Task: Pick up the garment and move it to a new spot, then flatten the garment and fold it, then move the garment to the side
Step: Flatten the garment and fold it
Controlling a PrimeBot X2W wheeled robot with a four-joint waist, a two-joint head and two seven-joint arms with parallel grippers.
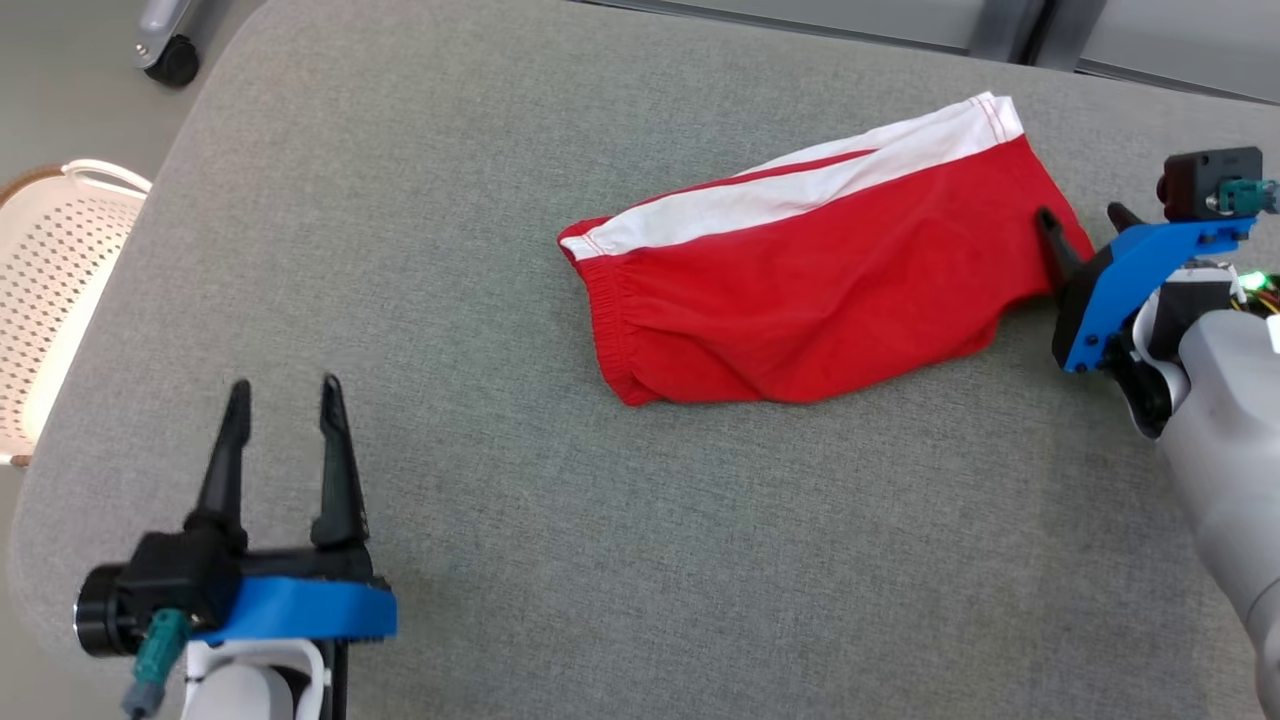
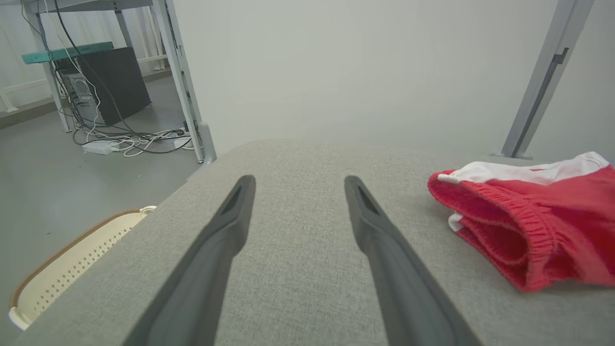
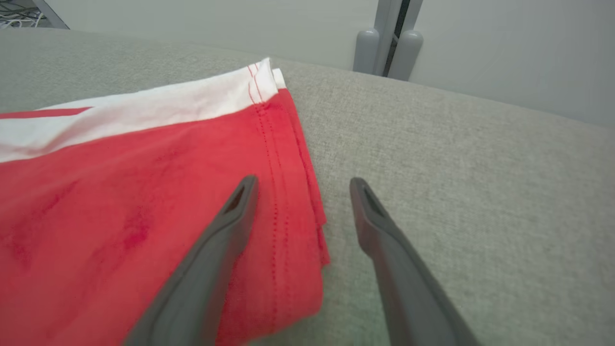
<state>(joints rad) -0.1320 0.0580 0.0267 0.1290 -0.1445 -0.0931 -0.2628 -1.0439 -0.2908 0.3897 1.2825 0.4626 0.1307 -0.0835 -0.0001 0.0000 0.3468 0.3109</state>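
Note:
The garment [image 1: 810, 290] is a pair of red shorts with a white side stripe, folded and lying on the grey padded table [image 1: 500, 250] right of centre. Its elastic waistband [image 2: 509, 226] faces my left gripper. My left gripper [image 1: 283, 393] stands open at the lower left, well apart from the cloth, nothing between its fingers [image 2: 230, 226]. My right gripper [image 1: 1083, 218] is open at the garment's right hem [image 3: 288, 192]. One of its fingers [image 3: 230, 216] lies over the red cloth, the other [image 3: 375, 216] over bare table beside the hem.
A white perforated basket [image 1: 50, 290] stands on the floor off the table's left edge. A desk frame with cables and a computer [image 2: 96, 86] is beyond the far left. Metal posts [image 3: 391, 38] rise behind the table. Bare grey surface stretches between my left gripper and the shorts.

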